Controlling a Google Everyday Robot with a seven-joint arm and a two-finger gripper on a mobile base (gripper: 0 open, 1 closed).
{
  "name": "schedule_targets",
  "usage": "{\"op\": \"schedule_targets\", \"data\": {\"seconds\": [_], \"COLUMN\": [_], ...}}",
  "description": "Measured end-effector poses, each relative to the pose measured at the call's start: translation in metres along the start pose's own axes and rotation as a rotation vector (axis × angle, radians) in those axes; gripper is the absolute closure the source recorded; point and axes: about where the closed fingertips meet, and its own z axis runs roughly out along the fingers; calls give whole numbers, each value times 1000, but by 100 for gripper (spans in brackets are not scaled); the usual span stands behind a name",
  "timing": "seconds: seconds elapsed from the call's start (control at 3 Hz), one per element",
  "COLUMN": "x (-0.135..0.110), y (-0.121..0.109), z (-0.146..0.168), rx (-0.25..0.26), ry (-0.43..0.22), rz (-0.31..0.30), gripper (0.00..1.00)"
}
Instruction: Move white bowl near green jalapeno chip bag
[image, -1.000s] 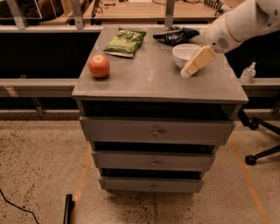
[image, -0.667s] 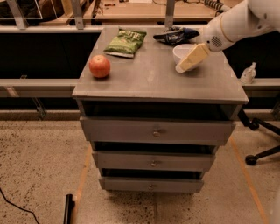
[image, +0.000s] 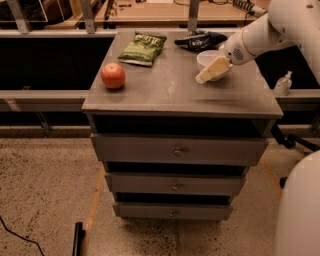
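End effector (image: 211, 71) has edged left over the white bowl (image: 205, 56); whether it grips, I cannot tell. Bowl barely shifted, green jalapeno chip bag (image: 142, 48) well apart across the worktop (image: 170, 92).

The gripper (image: 214, 70) is being held against the front of the white bowl (image: 205, 56) at the right rear of the cabinet top (image: 165, 92). The way leftward to the green jalapeno chip bag (image: 142, 48) is being left open by a broad bare stretch of grey surface. That lane is being bordered at the front left by a red apple (image: 113, 75), close to the bag, while the space behind the bowl is being crowded by a dark snack bag (image: 201, 40) and the right side taken up by the white arm (image: 265, 32).
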Motion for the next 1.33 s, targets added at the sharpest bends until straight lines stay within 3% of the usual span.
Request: {"op": "schedule_targets", "data": {"seconds": [0.67,1.0,1.33], "x": [-1,-11,-38], "y": [-4,-2,9], "z": [27,37,51], "rx": [-29,-39,-71], "ry": [57,72,54], "rz": [-51,-96,-186], "gripper": [64,87,100]}}
